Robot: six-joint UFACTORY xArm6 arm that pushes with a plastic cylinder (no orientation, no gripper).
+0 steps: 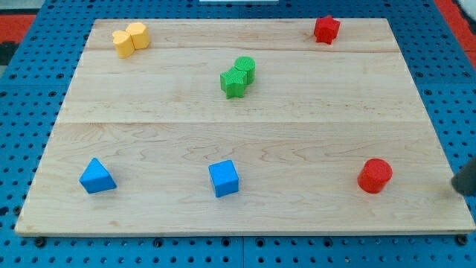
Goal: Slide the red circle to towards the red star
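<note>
The red circle (375,176) is a short red cylinder at the view's lower right of the wooden board (245,126). The red star (326,29) sits near the board's top edge, right of centre, far above the circle. My rod enters at the view's right edge; my tip (455,186) is to the right of the red circle, about a hundred pixels from it and not touching it.
Two yellow blocks (130,39) touch each other at the top left. Two green blocks (238,76) touch each other near the top centre. A blue triangle (97,177) lies at the lower left and a blue cube (223,179) at the bottom centre.
</note>
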